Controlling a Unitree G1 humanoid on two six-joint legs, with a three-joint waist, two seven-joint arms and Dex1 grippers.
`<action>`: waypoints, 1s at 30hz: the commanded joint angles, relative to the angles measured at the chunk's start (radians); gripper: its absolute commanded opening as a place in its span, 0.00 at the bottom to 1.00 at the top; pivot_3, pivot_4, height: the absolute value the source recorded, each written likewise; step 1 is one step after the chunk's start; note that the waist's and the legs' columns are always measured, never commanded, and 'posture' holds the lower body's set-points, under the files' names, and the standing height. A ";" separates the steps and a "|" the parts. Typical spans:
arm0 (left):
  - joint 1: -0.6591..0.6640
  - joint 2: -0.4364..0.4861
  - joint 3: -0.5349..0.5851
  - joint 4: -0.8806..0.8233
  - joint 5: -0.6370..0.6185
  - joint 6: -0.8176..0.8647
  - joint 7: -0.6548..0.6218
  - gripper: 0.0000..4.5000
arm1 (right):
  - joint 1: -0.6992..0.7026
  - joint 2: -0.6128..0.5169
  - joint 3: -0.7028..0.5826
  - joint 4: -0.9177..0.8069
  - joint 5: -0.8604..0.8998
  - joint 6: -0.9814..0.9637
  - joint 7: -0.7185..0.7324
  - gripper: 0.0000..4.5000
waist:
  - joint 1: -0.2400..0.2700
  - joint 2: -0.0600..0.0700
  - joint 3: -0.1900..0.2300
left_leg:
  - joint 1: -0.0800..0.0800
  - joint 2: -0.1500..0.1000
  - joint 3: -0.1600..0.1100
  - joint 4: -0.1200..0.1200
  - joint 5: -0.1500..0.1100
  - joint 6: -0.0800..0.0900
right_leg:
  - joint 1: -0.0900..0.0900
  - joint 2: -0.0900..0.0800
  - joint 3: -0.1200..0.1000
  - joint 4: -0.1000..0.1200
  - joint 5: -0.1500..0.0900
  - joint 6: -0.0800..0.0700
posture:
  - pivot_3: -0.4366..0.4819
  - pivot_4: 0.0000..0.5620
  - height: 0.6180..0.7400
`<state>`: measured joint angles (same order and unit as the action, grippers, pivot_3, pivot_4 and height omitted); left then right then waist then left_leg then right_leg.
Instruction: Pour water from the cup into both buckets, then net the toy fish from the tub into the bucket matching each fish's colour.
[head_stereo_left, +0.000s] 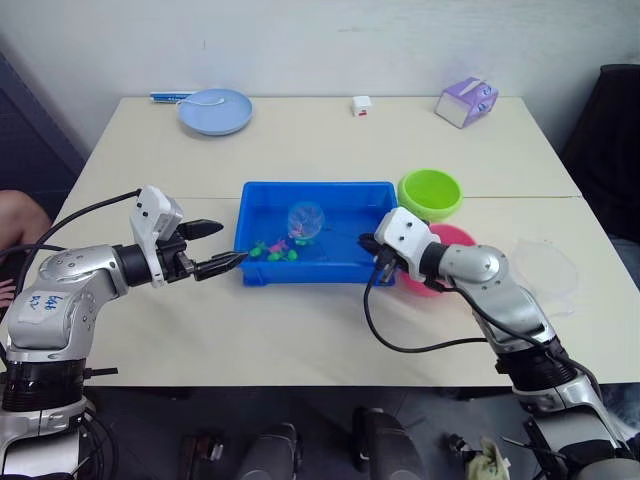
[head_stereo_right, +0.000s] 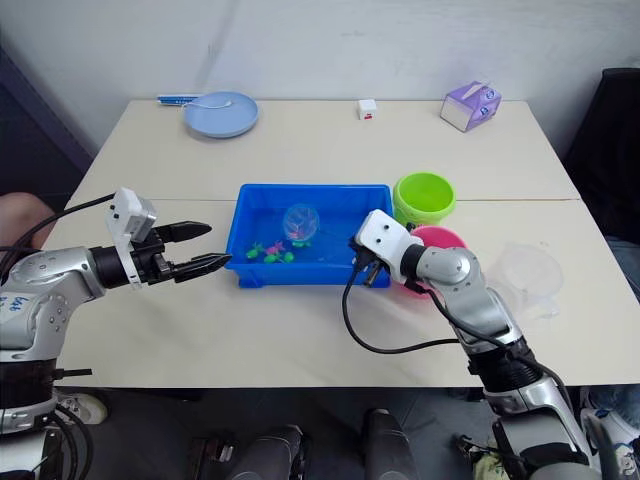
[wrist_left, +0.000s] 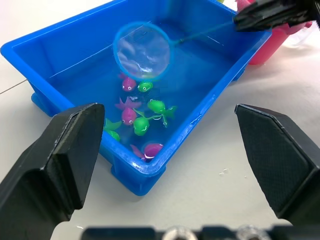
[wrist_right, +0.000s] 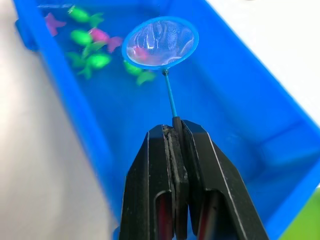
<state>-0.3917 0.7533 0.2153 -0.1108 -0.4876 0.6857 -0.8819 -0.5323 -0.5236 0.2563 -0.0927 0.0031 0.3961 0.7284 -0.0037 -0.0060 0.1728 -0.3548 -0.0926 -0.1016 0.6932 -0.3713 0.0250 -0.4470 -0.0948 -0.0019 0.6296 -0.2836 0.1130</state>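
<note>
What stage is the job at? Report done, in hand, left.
Done: water shows in the shallow blue plastic tub, and the clear plastic measuring cup is set aside.
In hand: the right end effector is shut on the light-blue hoop net over the tub.
Left: green and pink toy fish all in the tub.

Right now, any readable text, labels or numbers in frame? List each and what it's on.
Blue handwriting on the white label on the left forearm: too small to read.
Red mark on the small white box at the table's far edge: too small to read.
Purple and white tissue box: no readable print.
Blue plastic tub, lime green bucket, pink bucket: no text.
</note>
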 joint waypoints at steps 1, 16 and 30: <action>-0.025 0.002 0.003 -0.018 -0.014 -0.014 0.003 1.00 | 0.015 -0.017 0.017 -0.045 -0.017 0.003 0.022 0.17 | 0.000 0.000 0.000 | 0.000 0.000 0.000 0.000 0.000 0.000 | 0.000 0.000 0.000 0.000 0.000 0.000 | 0.48 0.27 1.00; -0.018 -0.007 0.003 -0.012 -0.013 -0.027 0.008 1.00 | -0.021 -0.082 -0.032 0.034 -0.057 -0.011 0.005 0.17 | 0.001 0.000 0.000 | 0.000 0.000 0.000 0.000 0.000 0.000 | 0.000 0.000 0.000 -0.001 0.000 0.000 | 0.48 0.27 1.00; -0.031 -0.007 -0.002 0.006 -0.010 -0.040 0.003 1.00 | -0.087 0.016 0.025 0.135 -0.091 -0.060 0.013 0.17 | -0.002 0.000 0.000 | 0.000 0.000 0.000 -0.001 0.000 0.000 | 0.000 0.000 0.000 -0.001 0.000 0.000 | 0.48 0.27 1.00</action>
<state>-0.4082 0.7435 0.2061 -0.1022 -0.4875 0.6631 -0.8763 -0.6062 -0.5115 0.2822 0.0690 -0.0916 0.3486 0.7339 -0.0052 -0.0059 0.1728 -0.3548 -0.0924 -0.1015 0.6926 -0.3713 0.0250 -0.4473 -0.0947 -0.0021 0.6290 -0.2837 0.1130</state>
